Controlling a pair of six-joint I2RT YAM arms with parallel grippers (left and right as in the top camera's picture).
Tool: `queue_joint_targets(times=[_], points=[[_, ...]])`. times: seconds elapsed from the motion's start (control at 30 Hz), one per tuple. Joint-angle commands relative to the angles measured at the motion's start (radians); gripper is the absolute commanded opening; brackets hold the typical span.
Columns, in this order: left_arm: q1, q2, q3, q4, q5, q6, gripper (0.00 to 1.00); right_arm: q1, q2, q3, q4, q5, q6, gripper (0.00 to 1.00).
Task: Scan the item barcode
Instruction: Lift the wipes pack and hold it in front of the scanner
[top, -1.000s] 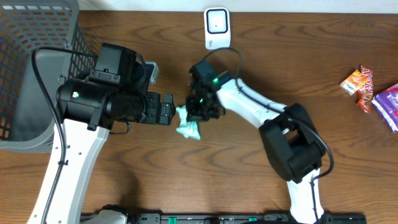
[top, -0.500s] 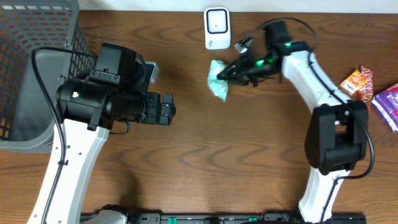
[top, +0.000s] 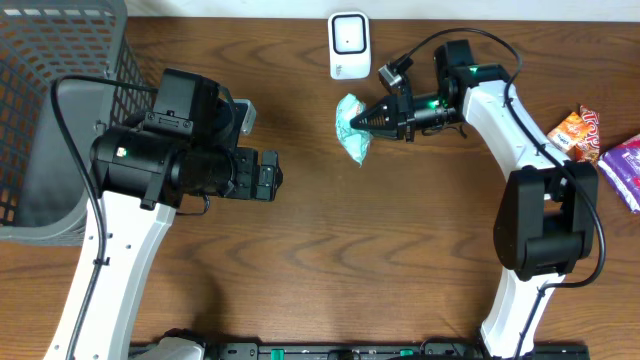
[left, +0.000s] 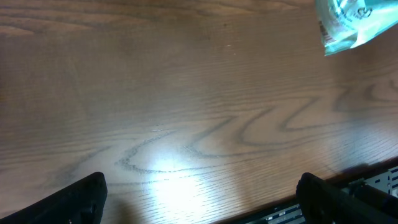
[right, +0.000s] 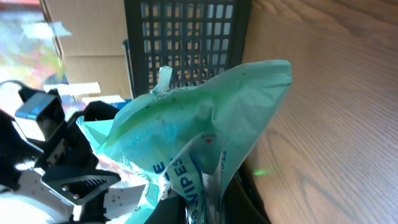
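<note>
**Partly seen or unreadable items**

1. Mesh basket (top: 40, 60): upper left of the overhead view, cut off by the top and left edges.
2. Purple packet (top: 625, 172): right edge of the overhead view, only partly in frame, print too small to read.
3. Orange packet (top: 577, 132): overhead right, lettering too small to read.
4. Green packet (top: 352, 125): overhead, print too small to tell. In the left wrist view it is clipped by the upper right corner. In the right wrist view it runs off the bottom edge.
5. Left gripper (left: 200, 186): both fingers (left: 81, 198) cut by the bottom edge.
6. Right gripper (right: 217, 196): largely hidden behind the green packet.
7. Right wrist view, upper left: blurred and overbright.
</note>
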Motion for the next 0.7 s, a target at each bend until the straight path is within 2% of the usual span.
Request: queue_joint_targets(times=[0.0, 0.1, 0.2, 0.3, 0.43, 0.6, 0.67], points=[[-0.001, 0.004, -0.004, -0.004, -0.003, 0.014, 0.98, 0.018, -0.017, 0.007, -0.003, -0.061, -0.072, 0.01], [-0.001, 0.004, -0.004, -0.005, -0.003, 0.014, 0.98, 0.017, -0.017, 0.007, 0.005, -0.06, -0.056, 0.01], [-0.001, 0.004, -0.004, -0.005, -0.003, 0.014, 0.98, 0.017, -0.018, 0.008, 0.142, -0.005, 0.104, 0.01], [-0.001, 0.004, -0.004, -0.005, -0.003, 0.014, 0.98, 0.017, -0.018, 0.008, 0.354, 0.296, 0.42, 0.01], [-0.001, 0.004, -0.004, -0.005, -0.003, 0.014, 0.98, 0.018, -0.018, 0.023, 0.541, 0.638, 0.617, 0.01], [-0.001, 0.004, -0.004, -0.004, -0.003, 0.014, 0.98, 0.047, -0.018, 0.036, 0.786, 0.845, 0.692, 0.01], [-0.001, 0.004, -0.004, -0.005, -0.003, 0.014, 0.98, 0.069, -0.018, 0.05, 0.808, 0.951, 0.696, 0.01]])
